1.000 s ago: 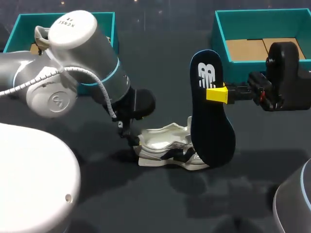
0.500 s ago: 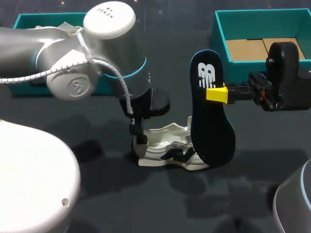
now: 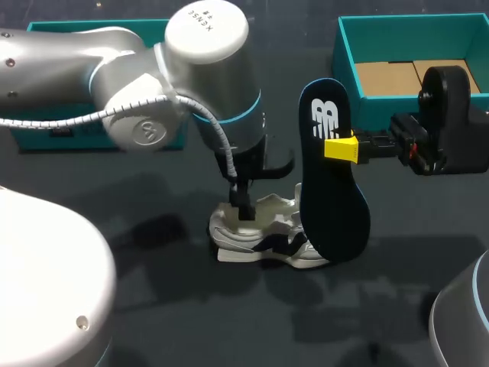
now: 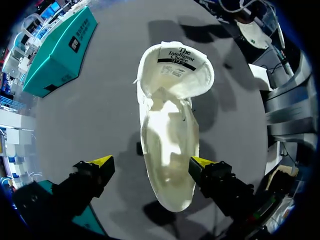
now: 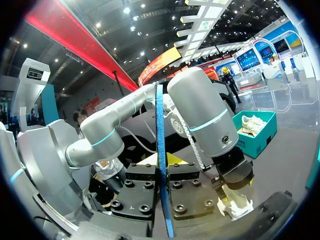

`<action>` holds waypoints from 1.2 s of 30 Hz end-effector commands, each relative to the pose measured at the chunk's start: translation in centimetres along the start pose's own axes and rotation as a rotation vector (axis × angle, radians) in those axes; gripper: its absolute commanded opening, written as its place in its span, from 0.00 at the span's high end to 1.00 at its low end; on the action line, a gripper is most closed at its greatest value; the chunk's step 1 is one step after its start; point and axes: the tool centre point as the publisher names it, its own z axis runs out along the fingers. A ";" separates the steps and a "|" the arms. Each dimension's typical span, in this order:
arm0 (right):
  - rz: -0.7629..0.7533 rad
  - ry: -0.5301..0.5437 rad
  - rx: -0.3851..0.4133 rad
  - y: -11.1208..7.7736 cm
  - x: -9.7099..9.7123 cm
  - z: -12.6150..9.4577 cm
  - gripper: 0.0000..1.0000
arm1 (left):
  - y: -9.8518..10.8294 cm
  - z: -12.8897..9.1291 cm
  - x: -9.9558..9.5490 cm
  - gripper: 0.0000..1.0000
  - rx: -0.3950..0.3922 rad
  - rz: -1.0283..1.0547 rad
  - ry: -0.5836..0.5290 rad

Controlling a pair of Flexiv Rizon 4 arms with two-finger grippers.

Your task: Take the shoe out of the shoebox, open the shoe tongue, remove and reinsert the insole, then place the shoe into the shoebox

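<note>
The left gripper (image 4: 152, 162), wide open astride the shoe (image 4: 167, 125), should steady its sides before the right gripper (image 3: 341, 148) at 3 o'clock, clamping the insole (image 3: 332, 210), lowers it in

In the head view the left arm (image 3: 206, 69) hides much of the left shoebox (image 3: 34, 138), and the insole (image 3: 334, 206) covers one end of the shoe (image 3: 256, 233).

A dark grey matte table (image 3: 229, 321) spreads out evenly lit, with soft shadows across it.
</note>
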 end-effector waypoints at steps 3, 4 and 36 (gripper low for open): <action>0.001 -0.004 -0.001 -0.2 0.1 0.1 1.00 | -1.7 3.1 -1.6 0.03 -0.031 -0.018 0.029; 0.001 -0.004 -0.001 -0.2 0.1 0.1 1.00 | -1.8 3.5 -1.7 0.04 -0.032 -0.017 0.028; 0.001 -0.004 -0.001 -0.2 0.1 0.1 1.00 | -2.5 6.8 -0.3 1.00 -0.072 0.003 0.109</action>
